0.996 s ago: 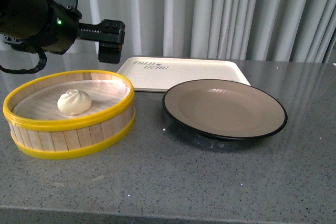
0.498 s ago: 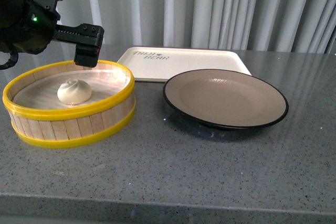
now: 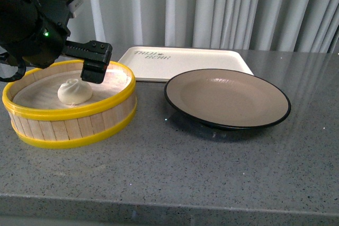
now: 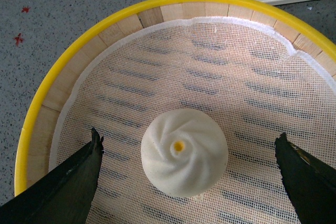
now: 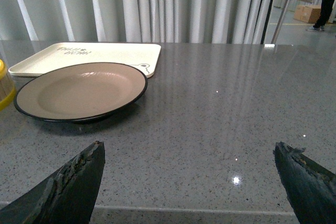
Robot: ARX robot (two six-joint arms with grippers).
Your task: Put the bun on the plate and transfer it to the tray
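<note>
The white pleated bun (image 3: 74,91) lies in a yellow-rimmed wooden steamer basket (image 3: 69,114) at the left. My left gripper (image 3: 94,73) is open and hangs low over the basket, just above the bun. In the left wrist view the bun (image 4: 185,152) sits between the spread fingertips of the left gripper (image 4: 189,137), clear of both. The black-rimmed tan plate (image 3: 228,99) stands empty at the centre right. The cream tray (image 3: 185,62) lies behind it, empty. My right gripper (image 5: 189,146) is open and empty over bare counter, with the plate (image 5: 81,90) and tray (image 5: 89,56) beyond it.
The basket floor is lined with white mesh (image 4: 236,77). The grey stone counter (image 3: 185,173) stretches to a front edge near the camera. Grey curtains (image 3: 238,9) hang behind the counter.
My left gripper has moved from behind the basket to over it and dropped down close to the bun. Bun, plate and tray have stayed where they were.
</note>
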